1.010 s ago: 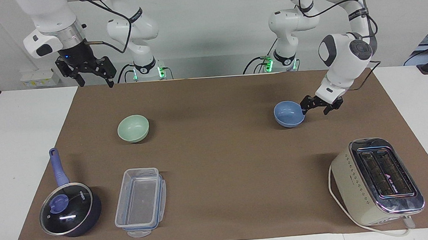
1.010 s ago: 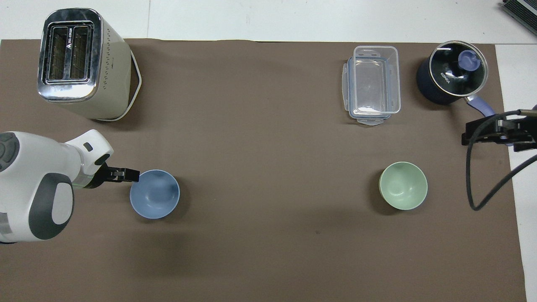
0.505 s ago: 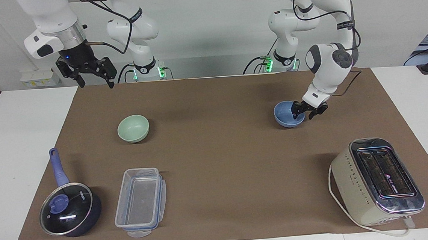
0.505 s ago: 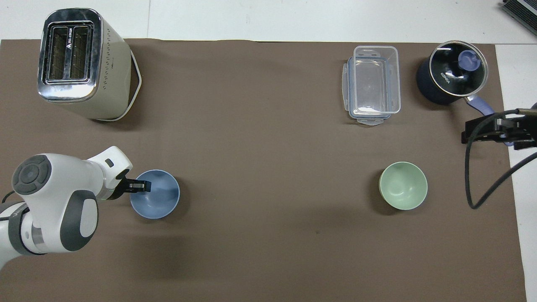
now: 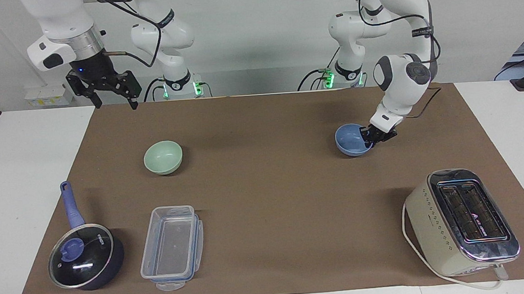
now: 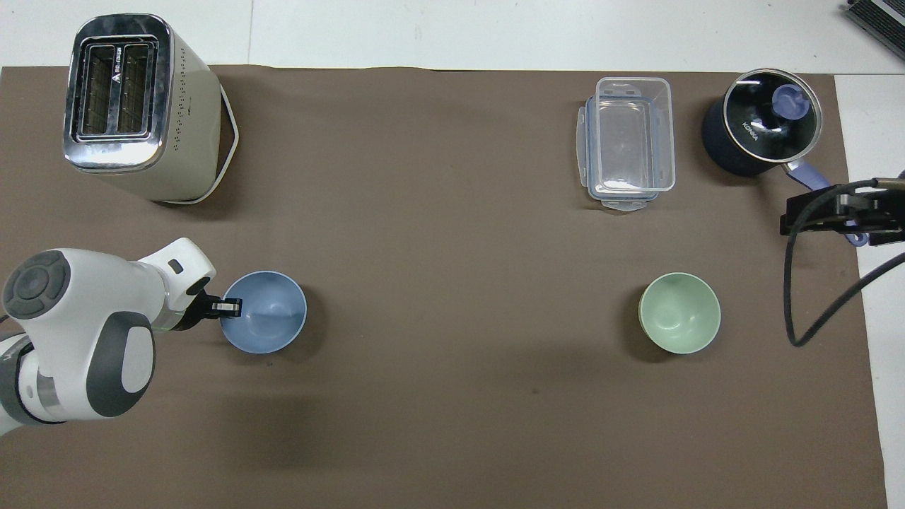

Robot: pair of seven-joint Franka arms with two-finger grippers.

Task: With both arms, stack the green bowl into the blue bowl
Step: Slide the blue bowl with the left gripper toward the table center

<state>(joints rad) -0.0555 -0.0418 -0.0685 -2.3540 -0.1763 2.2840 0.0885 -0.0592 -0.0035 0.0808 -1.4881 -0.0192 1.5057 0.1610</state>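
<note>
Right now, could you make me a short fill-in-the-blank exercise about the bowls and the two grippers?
1. The left gripper is shut on the rim of the ____ bowl.
2. The right gripper hangs open above the mat's edge, touching ____.
3. The green bowl is nearer to the robots than the clear ____.
4. The toaster stands toward the ____ arm's end of the table.

Missing words: blue; nothing; container; left
</note>
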